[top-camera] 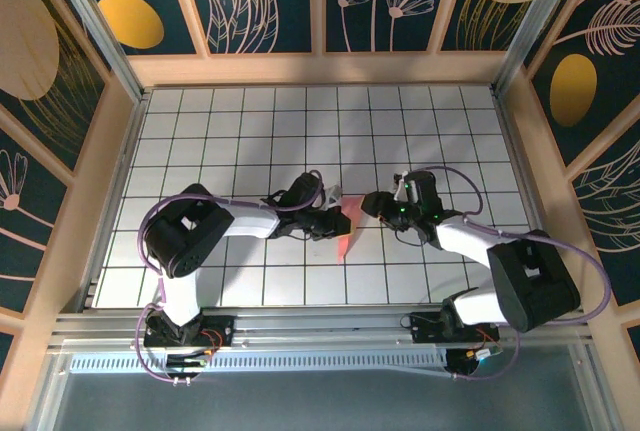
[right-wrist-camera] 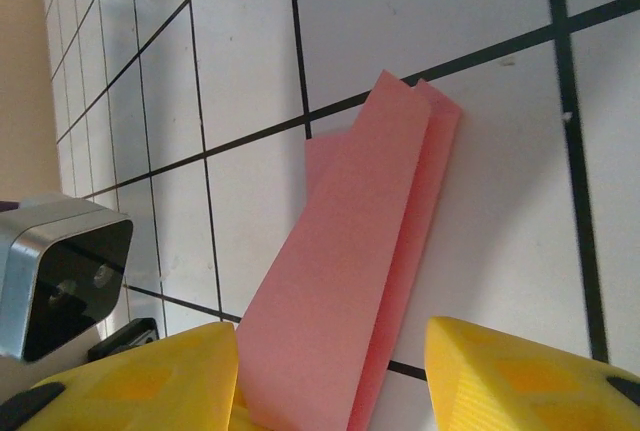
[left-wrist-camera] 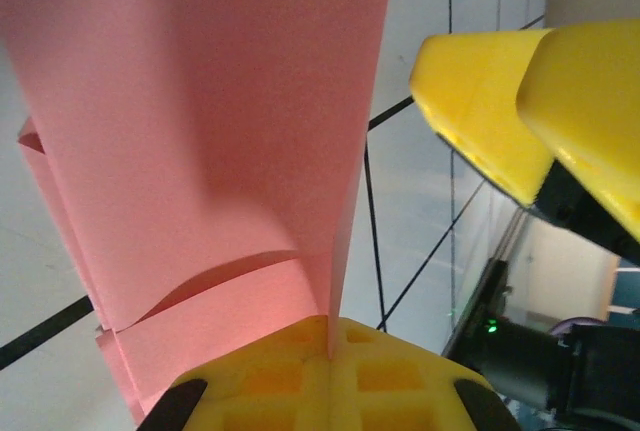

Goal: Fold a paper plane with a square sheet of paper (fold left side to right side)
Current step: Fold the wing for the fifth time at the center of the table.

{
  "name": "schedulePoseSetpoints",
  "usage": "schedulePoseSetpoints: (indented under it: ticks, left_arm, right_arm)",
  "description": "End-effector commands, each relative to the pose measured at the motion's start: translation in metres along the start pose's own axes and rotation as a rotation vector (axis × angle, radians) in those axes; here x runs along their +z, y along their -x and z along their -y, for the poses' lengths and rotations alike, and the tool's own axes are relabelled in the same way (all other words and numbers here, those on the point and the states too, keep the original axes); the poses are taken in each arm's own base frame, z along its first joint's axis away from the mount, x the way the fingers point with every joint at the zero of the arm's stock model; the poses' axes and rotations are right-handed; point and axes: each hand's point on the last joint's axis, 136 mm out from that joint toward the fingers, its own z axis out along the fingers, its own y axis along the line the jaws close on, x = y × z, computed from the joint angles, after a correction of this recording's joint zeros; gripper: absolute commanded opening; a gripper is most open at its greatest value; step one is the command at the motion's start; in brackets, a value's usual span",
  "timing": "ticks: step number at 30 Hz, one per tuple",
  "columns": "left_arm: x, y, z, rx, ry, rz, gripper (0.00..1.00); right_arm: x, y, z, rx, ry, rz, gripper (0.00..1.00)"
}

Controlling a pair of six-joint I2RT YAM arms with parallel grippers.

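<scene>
The salmon-pink sheet of paper [top-camera: 347,227] is folded into a narrow, layered strip near the middle of the tiled table. My left gripper [top-camera: 328,221] is shut on it, with one edge of the paper [left-wrist-camera: 200,131] pinched between the yellow jaws [left-wrist-camera: 330,341] and the rest rising up from them. My right gripper [top-camera: 372,203] stands part open at the strip's far end. Its left finger [right-wrist-camera: 150,381] is against the paper's edge, and its right finger [right-wrist-camera: 510,371] is apart from it. Those yellow fingers [left-wrist-camera: 480,111] also hang just right of the paper in the left wrist view.
The white tiled table [top-camera: 250,121] is ringed by a low wooden wall [top-camera: 320,69]. Both arm bases [top-camera: 185,331] sit on the rail at the near edge. A grey and black block of the left arm [right-wrist-camera: 60,281] shows close to my right gripper.
</scene>
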Motion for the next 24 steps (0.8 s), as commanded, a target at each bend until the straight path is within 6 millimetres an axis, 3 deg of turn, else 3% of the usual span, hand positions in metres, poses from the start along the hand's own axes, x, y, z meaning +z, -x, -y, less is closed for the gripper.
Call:
schedulePoseSetpoints:
  ticks: [1, 24]
  left_arm:
    - [-0.001, 0.005, 0.009, -0.046, -0.103, 0.012, 0.00]
    - [-0.001, 0.002, 0.003, -0.117, -0.164, 0.008, 0.00]
  right_arm:
    - [0.007, -0.001, 0.000, 0.017, 0.003, 0.010, 0.52]
    - [0.032, -0.005, -0.007, 0.033, -0.007, -0.010, 0.49]
